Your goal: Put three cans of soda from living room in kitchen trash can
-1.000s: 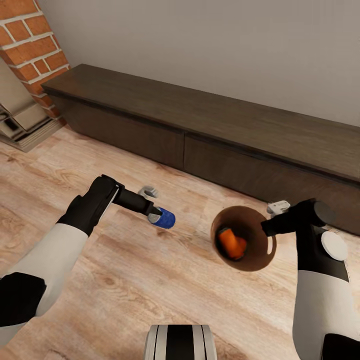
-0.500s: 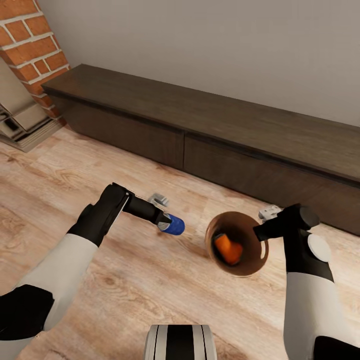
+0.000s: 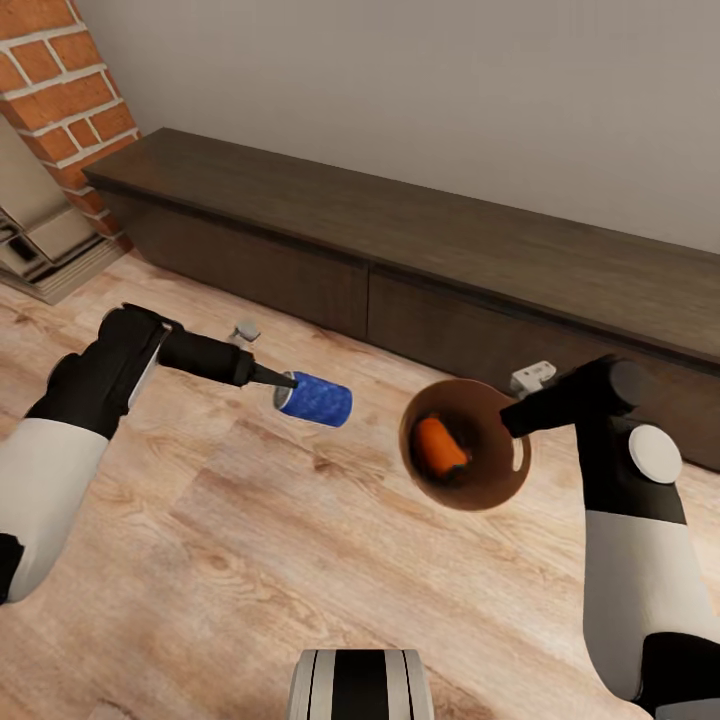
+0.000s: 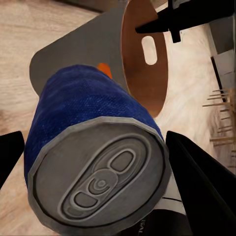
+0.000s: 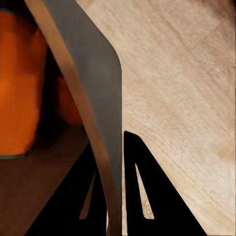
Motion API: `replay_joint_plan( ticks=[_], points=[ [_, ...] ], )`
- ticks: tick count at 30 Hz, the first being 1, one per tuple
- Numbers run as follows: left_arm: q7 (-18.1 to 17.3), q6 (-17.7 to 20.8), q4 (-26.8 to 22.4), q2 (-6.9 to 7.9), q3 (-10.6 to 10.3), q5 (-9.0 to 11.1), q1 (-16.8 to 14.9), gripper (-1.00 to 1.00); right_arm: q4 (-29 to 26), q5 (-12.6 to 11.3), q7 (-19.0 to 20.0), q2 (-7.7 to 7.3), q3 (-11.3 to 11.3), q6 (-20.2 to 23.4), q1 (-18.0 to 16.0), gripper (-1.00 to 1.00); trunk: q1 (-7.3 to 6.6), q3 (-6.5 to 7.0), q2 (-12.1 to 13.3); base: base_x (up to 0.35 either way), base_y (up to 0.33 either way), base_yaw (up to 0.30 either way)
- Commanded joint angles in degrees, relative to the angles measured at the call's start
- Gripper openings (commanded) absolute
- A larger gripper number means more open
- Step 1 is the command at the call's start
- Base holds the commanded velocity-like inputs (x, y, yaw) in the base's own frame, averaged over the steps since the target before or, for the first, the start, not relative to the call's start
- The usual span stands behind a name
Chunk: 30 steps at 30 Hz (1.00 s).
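Note:
My left gripper (image 3: 287, 391) is shut on a blue can of soda (image 3: 317, 399), held sideways above the wood floor; its silver top (image 4: 101, 184) faces the left wrist camera between black fingers (image 4: 199, 184). To its right, my right gripper (image 3: 512, 419) is shut on the rim of the copper-brown tash can (image 3: 492, 472), lifted off the floor and tipped with its mouth toward the blue can. At least one orange can of soda (image 3: 439, 447) lies inside. The right wrist view has the thin rim (image 5: 101, 123) pinched in my right gripper (image 5: 110, 196), with an orange can (image 5: 17, 83) beside it.
A long dark low cabinet (image 3: 450, 250) runs along the grey wall behind both arms. The brick fireplace (image 3: 60, 80) stands at the far left. Light wood floor (image 3: 250, 560) spreads below, and my base (image 3: 360, 685) shows at the bottom edge.
My left arm has risen and drawn back left with the blue can, which now lies level, pointing at the bin. My right arm has lifted the bin and tipped its mouth further left.

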Motion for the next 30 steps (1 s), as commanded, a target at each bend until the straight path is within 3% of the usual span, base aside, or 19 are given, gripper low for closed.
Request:
replay_joint_plan(
  ticks=[1,7,13,19,22,30],
  points=[
    [0.0,0.0,-0.4,0.06,0.0,0.7,0.0,-1.00,0.3,0.3,0.3,0.02,0.0,0.3,-0.1,-1.00,0.00,0.00,0.0,0.000,0.000,0.000],
    [0.0,0.0,-0.7,0.14,-0.1,1.8,0.0,-1.00,1.7,0.0,0.3,0.21,0.1,0.4,-0.2,-1.00,0.00,0.00,0.0,0.000,0.000,0.000],
    [0.0,0.0,-1.1,0.00,-0.2,2.0,-0.1,-1.00,2.7,0.0,0.3,1.43,0.1,0.4,-0.2,-1.00,0.00,0.00,0.0,0.000,0.000,0.000],
    [0.0,0.0,-3.2,-0.94,-0.6,3.7,-0.3,-1.00,6.0,0.0,0.3,4.42,1.5,0.6,-2.1,-1.00,0.00,0.00,0.0,0.000,0.000,0.000],
    [0.0,0.0,-4.7,-3.53,-1.7,3.7,-0.9,-1.00,7.4,0.2,0.3,5.56,1.7,0.6,-2.8,-1.00,0.00,0.00,0.0,0.000,0.000,0.000],
    [0.0,0.0,-5.2,-7.03,-6.0,3.6,-2.4,-1.00,10.0,0.5,0.3,6.68,1.9,0.6,-4.5,-1.00,0.00,0.00,0.0,0.000,0.000,0.000]
  ],
)
